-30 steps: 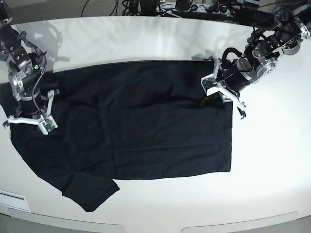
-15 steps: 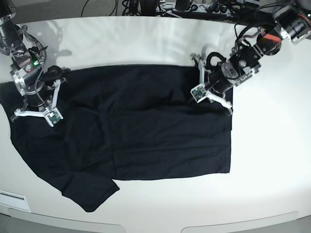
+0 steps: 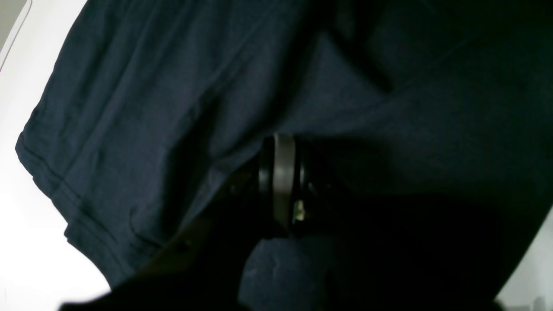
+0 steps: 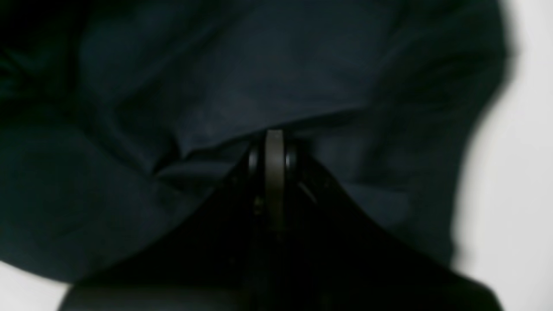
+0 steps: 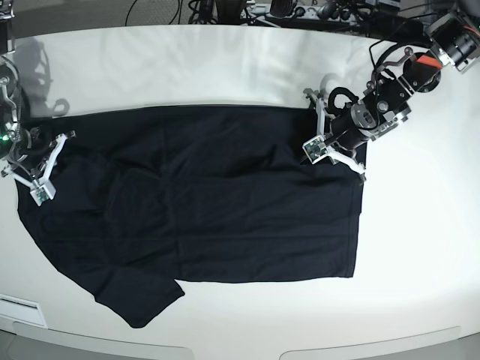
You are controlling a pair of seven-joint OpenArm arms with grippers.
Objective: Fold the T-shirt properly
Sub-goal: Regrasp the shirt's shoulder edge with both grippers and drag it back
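Black T-shirt (image 5: 210, 195) with far side held up off white table (image 5: 225, 60), near part lying on it, one sleeve trailing near-left. Left gripper (image 5: 330, 146) pressed together, pinching cloth at far-right corner. Right gripper (image 5: 34, 161) likewise clamped on cloth at far-left edge.

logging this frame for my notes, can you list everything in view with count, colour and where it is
T-shirt: one, black, far side held up by both tools, near part lying on the middle of the table, one sleeve sticking out toward the near left edge.
table: one, white, rounded front edge, under everything.
cables: several, dark, bunched behind the table's far edge.
left tool: one, white and black, shut on the T-shirt at its far right corner; the left wrist view shows cloth pinched.
right tool: one, white and black, at the shirt's far left end, shut on a fold of the T-shirt in the right wrist view.
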